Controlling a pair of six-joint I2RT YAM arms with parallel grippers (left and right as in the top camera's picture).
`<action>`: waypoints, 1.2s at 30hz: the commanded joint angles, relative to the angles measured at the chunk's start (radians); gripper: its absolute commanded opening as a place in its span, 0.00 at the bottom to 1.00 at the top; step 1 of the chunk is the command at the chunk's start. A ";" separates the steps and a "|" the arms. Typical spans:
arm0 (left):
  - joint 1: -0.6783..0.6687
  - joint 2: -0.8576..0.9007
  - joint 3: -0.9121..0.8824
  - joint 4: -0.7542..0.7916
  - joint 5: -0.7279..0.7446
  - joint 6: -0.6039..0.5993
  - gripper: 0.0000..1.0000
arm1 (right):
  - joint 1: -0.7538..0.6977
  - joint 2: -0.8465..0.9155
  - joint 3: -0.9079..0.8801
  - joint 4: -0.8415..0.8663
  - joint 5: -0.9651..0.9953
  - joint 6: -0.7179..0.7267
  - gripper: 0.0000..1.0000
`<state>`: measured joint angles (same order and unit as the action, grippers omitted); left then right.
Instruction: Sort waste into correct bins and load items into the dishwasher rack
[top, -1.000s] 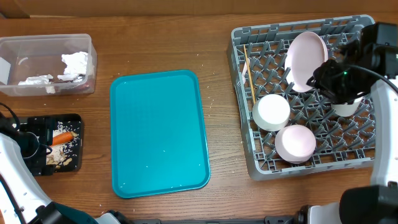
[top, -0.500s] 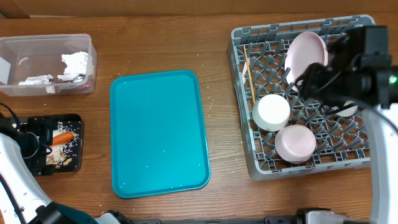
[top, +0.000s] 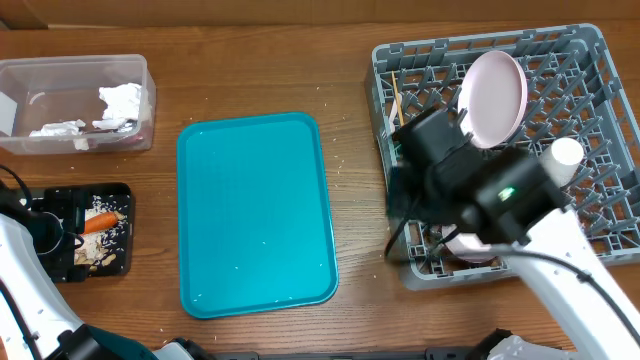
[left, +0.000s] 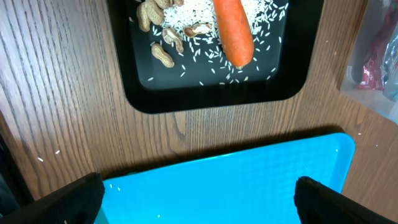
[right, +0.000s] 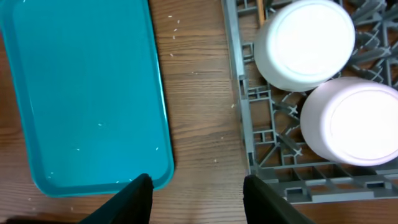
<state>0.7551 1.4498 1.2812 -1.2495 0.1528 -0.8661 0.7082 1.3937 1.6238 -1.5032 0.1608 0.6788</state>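
Hovering over the strip of bare wood between the teal serving tray (right: 81, 81) and the left wall of the grey dishwasher rack (right: 249, 124), the right hand (right: 196, 183) has its two dark fingers spread apart with nothing between them. From overhead its arm is blurred and hides the front left part of the rack. In the right wrist view two upturned bowls sit side by side in that corner, touching: a white bowl (right: 305, 43) nearer the back and a pale pink bowl (right: 351, 121) nearer the front. Further back in the rack, the pink round plate (top: 493, 95) stands tilted on its edge among the pegs. A thin wooden stick (top: 397, 100) lies along the rack's left side, and a white cup (top: 565, 155) lies to the right of the arm. The left hand (left: 199, 182) is released, its fingers as far apart as the view allows and empty, hanging above the shallow black tray. That tray (left: 205, 99) holds an orange carrot (left: 233, 31), scattered white rice grains (left: 186, 15) and a few peanuts in their shells (left: 163, 55). The clear plastic tub (top: 75, 60) stands at the back left corner, well apart from the rack, with crumpled white napkins (top: 122, 100) inside it.
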 joint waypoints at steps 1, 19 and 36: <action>0.004 0.002 -0.004 -0.002 -0.010 -0.017 1.00 | 0.113 -0.040 -0.041 0.003 0.199 0.162 0.55; 0.004 0.002 -0.004 -0.002 -0.010 -0.017 1.00 | 0.191 -0.016 -0.143 0.050 0.122 0.154 1.00; 0.004 0.002 -0.004 -0.002 -0.010 -0.017 1.00 | 0.116 -0.058 -0.147 0.361 0.062 -0.220 1.00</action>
<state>0.7551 1.4498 1.2812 -1.2495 0.1528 -0.8661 0.8730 1.3743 1.4784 -1.1755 0.2657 0.6052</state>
